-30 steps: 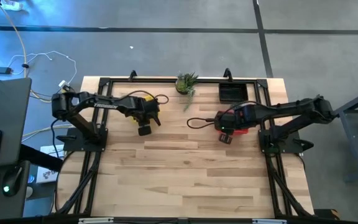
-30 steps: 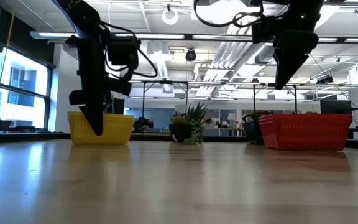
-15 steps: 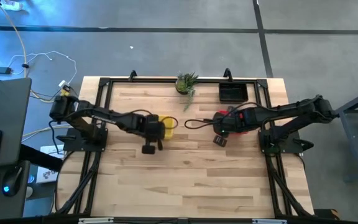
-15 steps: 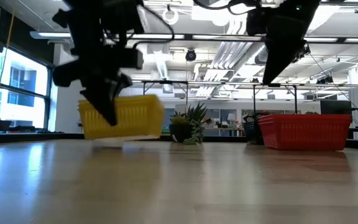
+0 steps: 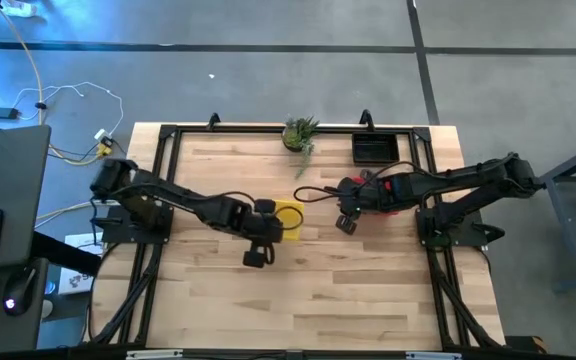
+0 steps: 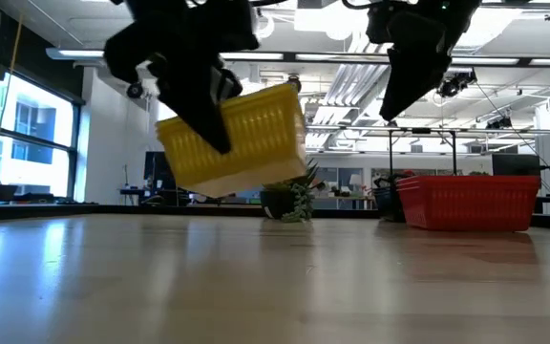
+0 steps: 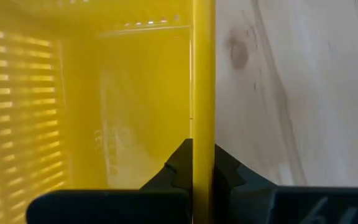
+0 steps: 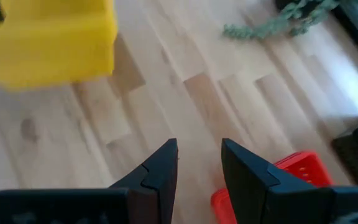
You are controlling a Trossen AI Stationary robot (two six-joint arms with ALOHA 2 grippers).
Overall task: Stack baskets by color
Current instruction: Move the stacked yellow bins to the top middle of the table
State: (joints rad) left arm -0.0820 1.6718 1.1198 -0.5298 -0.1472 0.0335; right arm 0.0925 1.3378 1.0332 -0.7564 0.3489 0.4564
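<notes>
Above the wooden table (image 5: 318, 290), the left tool (image 7: 202, 163), clenched on its rim, holds 1 yellow basket (image 6: 235, 139) tilted.

potted plant (image 5: 300, 133) at table's (image 5: 318, 290) far edge; cables (image 5: 63, 95) on floor

Light wood-plank table (image 5: 308, 290) — supports red basket (image 6: 468, 202), black basket (image 5: 375, 149) at far edge, potted plant (image 5: 300, 132) alongside.
</notes>
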